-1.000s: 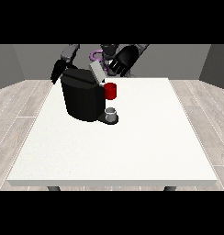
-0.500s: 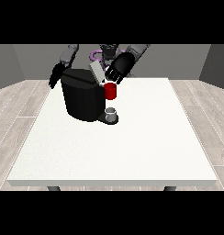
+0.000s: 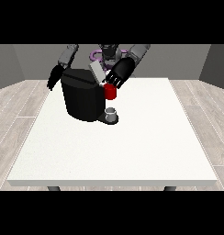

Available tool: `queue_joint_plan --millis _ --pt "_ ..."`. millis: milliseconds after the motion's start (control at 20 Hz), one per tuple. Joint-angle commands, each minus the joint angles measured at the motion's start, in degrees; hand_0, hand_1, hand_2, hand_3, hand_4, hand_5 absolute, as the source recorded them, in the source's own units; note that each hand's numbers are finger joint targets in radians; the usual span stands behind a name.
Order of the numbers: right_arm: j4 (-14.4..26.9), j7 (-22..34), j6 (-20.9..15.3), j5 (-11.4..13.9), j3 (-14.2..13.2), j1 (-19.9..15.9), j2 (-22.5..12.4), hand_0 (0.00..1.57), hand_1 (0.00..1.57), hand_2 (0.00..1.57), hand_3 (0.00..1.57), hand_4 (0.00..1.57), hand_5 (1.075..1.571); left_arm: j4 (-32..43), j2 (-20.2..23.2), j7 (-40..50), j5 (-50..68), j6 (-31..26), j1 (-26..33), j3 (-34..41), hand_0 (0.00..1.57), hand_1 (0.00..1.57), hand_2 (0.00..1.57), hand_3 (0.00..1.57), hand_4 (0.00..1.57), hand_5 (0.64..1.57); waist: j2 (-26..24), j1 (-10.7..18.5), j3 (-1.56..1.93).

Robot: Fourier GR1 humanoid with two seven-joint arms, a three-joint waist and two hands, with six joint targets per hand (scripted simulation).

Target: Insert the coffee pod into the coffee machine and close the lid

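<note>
The coffee pod [image 3: 110,92] — likely light, rigid and slick, best pinched by its sides — is in the hand at the view's right [image 3: 121,73], above the coffee machine's red pod holder; finger state — cannot tell.

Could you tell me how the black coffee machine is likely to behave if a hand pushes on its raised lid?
The coffee machine looks broad and squat on the white table, so it probably resists tipping. The raised lid is a thin tilted flap, likely swinging down easily. The hand at the view's right is by the lid; a sideways push there might slide the machine.
</note>
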Motion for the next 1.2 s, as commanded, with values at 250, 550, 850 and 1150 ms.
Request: queue_joint_plan --millis 250,550,850,1150 --pt "1.47 0.12 -0.75 0.79 1.05 -0.85 1.42 0.00 0.00 0.00 0.00 0.00 1.571 0.38 -1.27 1.52 -1.29 2.10 -2.92 -0.28 1.22 1.22 1.26 1.20 0.42 1.571 0.96 -0.49 0.01" --pt "1.28 1.71 0.88 -1.99 -3.23 -5.51 -2.14 0.00 0.00 0.00 0.00 0.00 1.571 0.13 -1.25 -0.43 -1.67 3.36 -3.02 -0.42 1.21 1.21 1.24 1.20 0.35 1.571 2.42 0.25 0.03" --pt "-0.39 2.49 -1.57 1.35 0.37 -4.24 0.20 0.00 0.00 0.00 0.00 0.00 1.571 1.48 1.00 -2.60 -2.51 5.35 -3.37 0.26 1.24 1.24 1.26 1.20 0.29 1.571 2.85 -0.89 -0.01" --pt "1.20 -1.32 -1.42 0.20 -0.63 -2.42 0.58 0.00 0.00 0.00 0.00 0.00 1.571 1.18 2.79 -2.69 -6.43 5.28 -3.48 -2.89 1.21 1.21 1.22 1.09 0.00 1.571 3.48 -0.90 0.02"
